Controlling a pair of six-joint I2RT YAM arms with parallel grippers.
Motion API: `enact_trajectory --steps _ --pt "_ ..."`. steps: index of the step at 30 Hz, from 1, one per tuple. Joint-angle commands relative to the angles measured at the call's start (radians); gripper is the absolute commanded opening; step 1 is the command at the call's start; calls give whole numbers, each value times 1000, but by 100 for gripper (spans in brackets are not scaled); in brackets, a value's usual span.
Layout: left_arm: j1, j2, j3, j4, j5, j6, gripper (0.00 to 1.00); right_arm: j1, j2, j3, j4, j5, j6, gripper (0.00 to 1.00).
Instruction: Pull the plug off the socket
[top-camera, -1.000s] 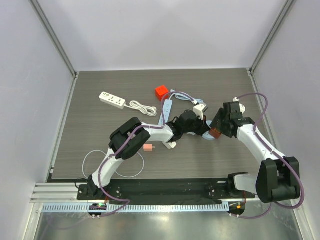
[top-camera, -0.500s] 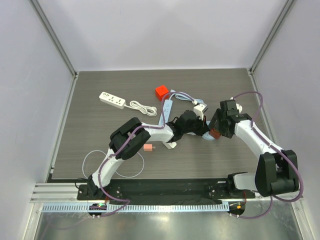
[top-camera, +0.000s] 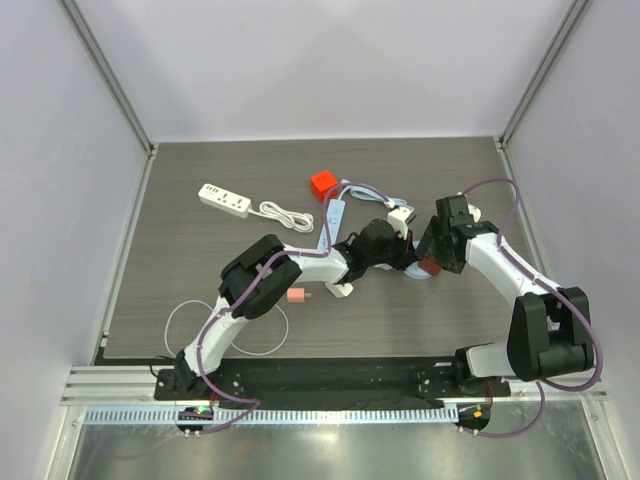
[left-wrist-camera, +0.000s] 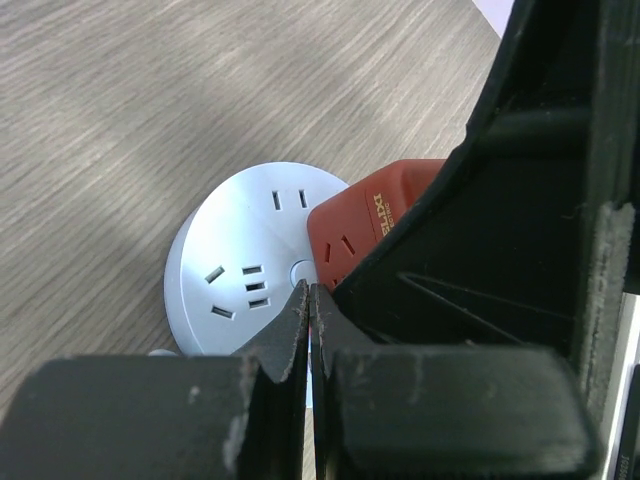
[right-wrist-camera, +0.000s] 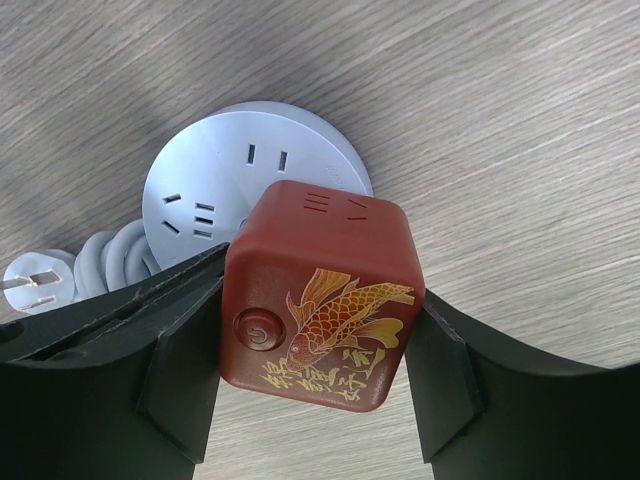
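A round pale-blue socket lies flat on the wooden table; it also shows in the right wrist view. A dark red cube plug with a gold fish print sits over the socket's edge; its pins are hidden. My right gripper is shut on the plug's two sides. In the top view the plug is at centre right. My left gripper is shut and empty, its tips down on the socket's top next to the plug. In the top view the left gripper faces the right gripper.
A white power strip with a coiled cord lies at the far left. A red cube and a pale-blue strip lie behind the grippers. A pink piece, a white adapter and a white cable loop lie nearer. The socket's white cord plug lies beside it.
The right arm's elbow and wrist have shifted slightly to the left and away. The plug and socket stay in about the same place. The left arm has not moved.
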Motion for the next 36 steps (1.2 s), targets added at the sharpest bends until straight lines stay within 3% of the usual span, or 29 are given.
enact_trajectory --steps 1,4,7,10,11,12,24,36 --pt "10 58 8 -108 -13 9 0 3 31 37 28 35 -29 66" --pt "10 59 22 -144 -24 6 0 4 40 43 30 42 -39 59" --pt "7 58 45 -218 -54 9 0 3 31 49 27 33 -48 44" --pt "-1 59 62 -266 -76 28 0 3 25 58 29 23 -58 23" --pt "-3 61 65 -269 -77 29 0 4 25 66 29 15 -62 9" --pt "-4 64 71 -273 -77 28 0 4 25 71 27 10 -64 3" --pt "-10 135 148 -344 -76 14 0 -4 -53 127 19 -79 -39 1" --pt "-10 141 148 -343 -97 25 0 -36 -33 230 -33 -123 -68 1"
